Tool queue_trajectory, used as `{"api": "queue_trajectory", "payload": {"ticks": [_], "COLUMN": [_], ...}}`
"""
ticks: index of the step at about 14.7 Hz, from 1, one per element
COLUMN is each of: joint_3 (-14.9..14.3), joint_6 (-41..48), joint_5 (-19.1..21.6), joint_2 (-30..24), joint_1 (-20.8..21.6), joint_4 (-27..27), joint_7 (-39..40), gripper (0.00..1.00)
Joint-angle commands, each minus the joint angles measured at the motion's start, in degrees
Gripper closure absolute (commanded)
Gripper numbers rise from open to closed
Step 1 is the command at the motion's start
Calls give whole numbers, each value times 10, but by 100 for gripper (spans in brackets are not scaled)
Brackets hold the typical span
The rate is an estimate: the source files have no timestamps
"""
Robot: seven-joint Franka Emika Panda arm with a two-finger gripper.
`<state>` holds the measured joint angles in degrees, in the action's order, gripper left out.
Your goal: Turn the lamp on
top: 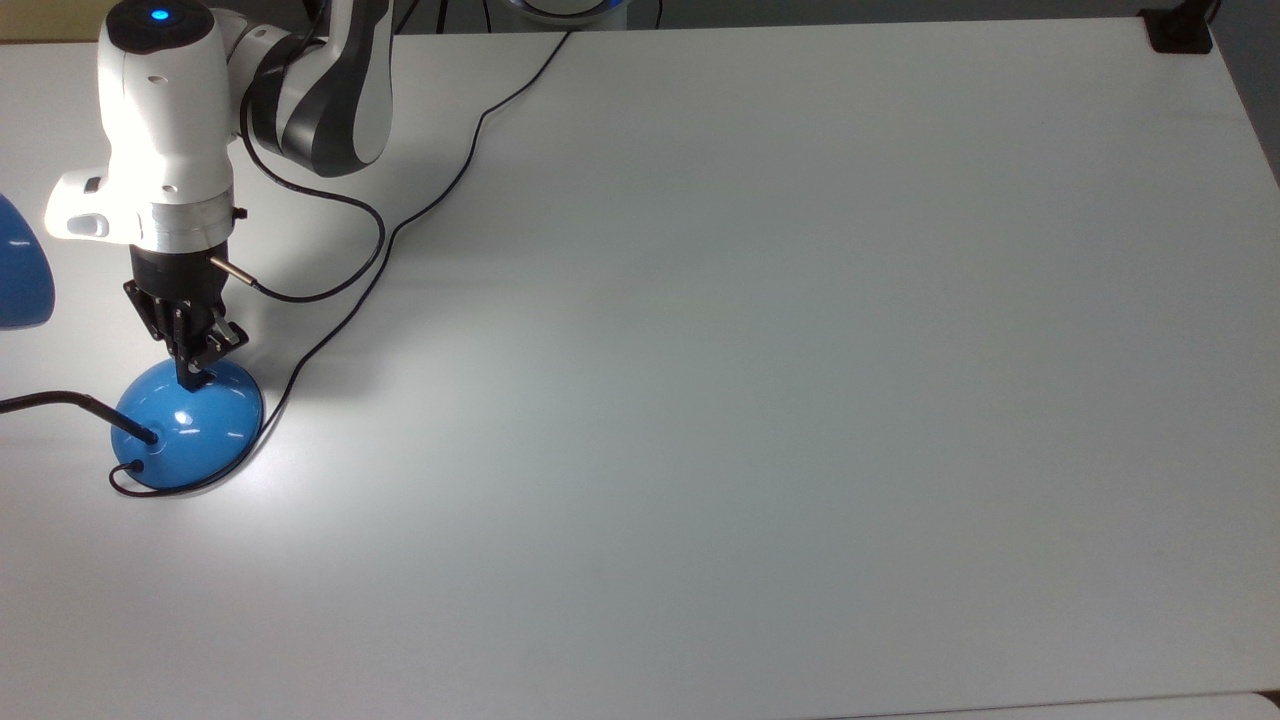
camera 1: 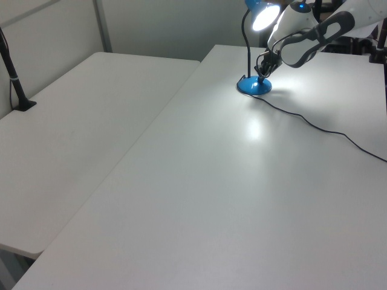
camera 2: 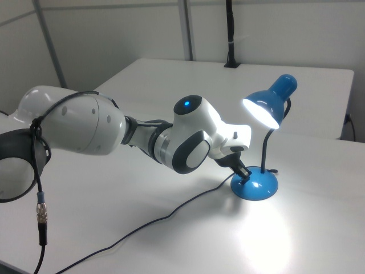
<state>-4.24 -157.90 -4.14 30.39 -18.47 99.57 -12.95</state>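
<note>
The lamp is lit: its blue shade glows white and throws a bright patch on the table. Its glossy blue dome base stands at the top view's left, with the thin black neck bending off toward the shade. My gripper points down at a slant, shut, with its tip touching the top rear of the base where the switch sits; the switch itself is hidden under the tip. The gripper also shows at the base in the right view, and the gripper over the base in the left view.
The lamp's black cord runs from the base across the white table to the far edge. A looped cable hangs from my wrist. A black clamp sits at the far right corner. A second table adjoins in the left view.
</note>
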Motion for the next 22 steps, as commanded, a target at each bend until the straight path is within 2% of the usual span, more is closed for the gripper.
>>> {"api": "queue_trajectory", "payload": {"ticks": [1, 5, 7, 10, 12, 18, 22], "joint_3": [1, 6, 23, 73, 88, 92, 92], "joint_6": [-9, 0, 26, 137, 198, 383, 546], "joint_5": [-16, -18, -17, -24, -30, -24, -22], "joint_2": [25, -13, -43, -87, -108, -203, -212], "joint_1": [-1, 1, 5, 17, 40, 109, 145], "joint_4": [-8, -2, 4, 2, 0, -11, -62], "joint_7": [1, 0, -3, 1, 10, 64, 112], "gripper": [100, 100, 100, 100, 100, 98, 97]}}
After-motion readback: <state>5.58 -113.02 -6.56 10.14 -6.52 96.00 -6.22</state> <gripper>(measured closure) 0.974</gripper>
